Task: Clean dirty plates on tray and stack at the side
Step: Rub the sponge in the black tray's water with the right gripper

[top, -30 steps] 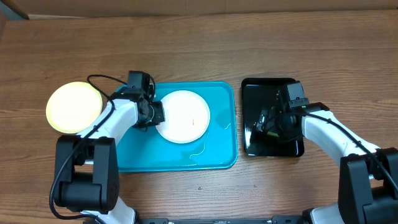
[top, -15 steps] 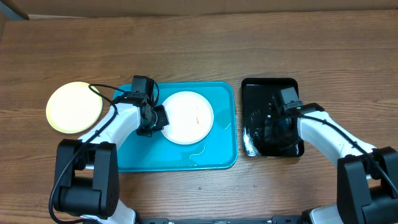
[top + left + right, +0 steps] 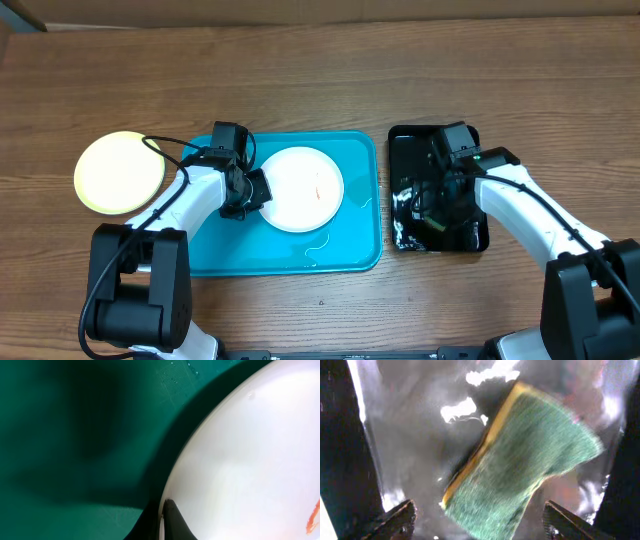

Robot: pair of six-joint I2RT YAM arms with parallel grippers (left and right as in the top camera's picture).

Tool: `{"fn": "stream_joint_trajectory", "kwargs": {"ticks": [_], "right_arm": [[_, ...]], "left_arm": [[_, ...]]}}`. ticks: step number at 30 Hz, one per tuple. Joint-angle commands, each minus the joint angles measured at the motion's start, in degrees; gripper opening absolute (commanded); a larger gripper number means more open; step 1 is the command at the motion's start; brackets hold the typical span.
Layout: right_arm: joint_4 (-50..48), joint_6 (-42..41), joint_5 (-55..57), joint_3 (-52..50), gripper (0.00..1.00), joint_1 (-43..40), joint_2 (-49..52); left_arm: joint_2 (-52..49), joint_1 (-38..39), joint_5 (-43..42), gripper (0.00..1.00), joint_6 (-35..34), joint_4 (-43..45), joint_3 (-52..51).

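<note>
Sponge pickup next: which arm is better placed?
Right arm: its jaws stand open over the sponge on the black tray. Left arm is busy, jaws shut on the white plate's rim in the blue tray.

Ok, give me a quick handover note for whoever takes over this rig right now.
Left end effector: shut on the rim of the round white plate, orange-smeared, on the light-blue plastic tray.
Right end effector: open over the green-and-yellow sponge in the glossy black tray.
Done: pale yellow-green round plate sits on the table, left of the tray.
Left: grip sponge, wipe white plate, stack it.
</note>
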State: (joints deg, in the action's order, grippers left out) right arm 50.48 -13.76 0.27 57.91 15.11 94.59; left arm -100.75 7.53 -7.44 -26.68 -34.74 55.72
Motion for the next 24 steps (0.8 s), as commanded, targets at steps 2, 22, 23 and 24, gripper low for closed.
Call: {"fn": "stream_joint_trajectory", "kwargs": {"ticks": [2,22,23,24], "right_arm": [[-0.5,-2.7,3.1,0.3,0.84,-0.6,0.0],[-15.7,5.1,-8.7,-5.1,0.71,-0.1,0.1],[-15.5,5.1,-7.8,-5.1,0.71,-0.1,0.1],[-15.3,5.1,-6.7,-5.0,0.72,-0.1,0.0]], "left_arm": [[-2.7,0.8,3.6,0.04,-0.3,-0.5,-4.6],[-2.7,0.8,3.5,0.04,-0.4,1.8,-5.8],[-2.7,0.8,3.5,0.04,-0.4,1.8,-5.8],[-2.7,0.8,3.5,0.04,-0.4,1.8,-5.8]]}}
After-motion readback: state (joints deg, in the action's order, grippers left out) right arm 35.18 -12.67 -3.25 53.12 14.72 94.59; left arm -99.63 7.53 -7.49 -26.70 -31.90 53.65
